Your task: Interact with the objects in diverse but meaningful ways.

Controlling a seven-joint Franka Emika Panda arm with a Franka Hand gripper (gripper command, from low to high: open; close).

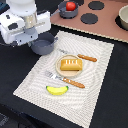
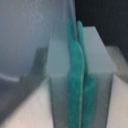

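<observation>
The arm is at the grey pot point(image 1: 43, 45), at the far corner of the striped mat point(image 1: 95, 65). The gripper point(image 1: 35, 36) sits right at the pot's rim, w/ the pot's bowl just past and under the fingers. In the wrist view the two teal pads point(image 2: 77, 75) pinch the pot's thin wall between them, and a pale grey curved wall point(image 2: 25, 45), prob. the pot, is just beside them. So the fingers look closed, pinching the thin rim.

My guess at the step: setting down and letting go of this pot. Next move is to open the fingers and let go, then rise away slowly so the pot doesn't tip.

Other stuff, all well apart from the fingers: bread loaf point(image 1: 71, 64) on the plate point(image 1: 57, 64) mid-mat, w/ an orange-handled utensil point(image 1: 87, 58) just past it, banana point(image 1: 57, 89) at the near edge of the mat, and a tomato point(image 1: 71, 6) in a 2nd pot point(image 1: 64, 11) on the toy stove point(image 1: 100, 22). A fork point(image 1: 65, 80) w/ orange handle lies btw. plate and banana.

No brand, label or writing can be read anywhere.
</observation>
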